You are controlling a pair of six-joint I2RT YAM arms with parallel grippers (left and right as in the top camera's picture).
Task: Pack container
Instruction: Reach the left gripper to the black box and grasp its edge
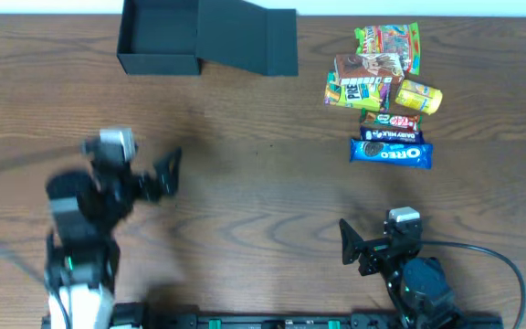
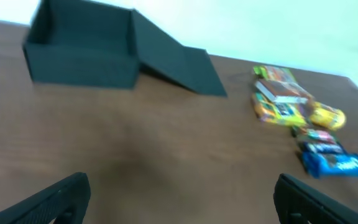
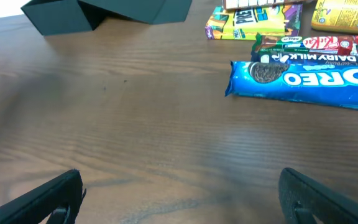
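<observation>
The dark container (image 1: 158,37) stands open at the table's far left, its flap lid (image 1: 249,41) lying flat to its right. It also shows in the left wrist view (image 2: 79,46) and at the top of the right wrist view (image 3: 61,15). A pile of snack packets (image 1: 382,78) lies at the far right, with a blue Oreo pack (image 1: 391,153) nearest; the Oreo pack fills the upper right of the right wrist view (image 3: 303,81). My left gripper (image 1: 167,174) is open and empty at the left, well short of the container. My right gripper (image 1: 350,242) is open and empty near the front edge, below the snacks.
The snack pile holds a yellow packet (image 1: 418,96), a KitKat bar (image 1: 393,120), a Dairy Milk bar (image 1: 391,134) and a green bag (image 1: 386,41). Bare wooden table (image 1: 263,183) lies between the arms and the objects.
</observation>
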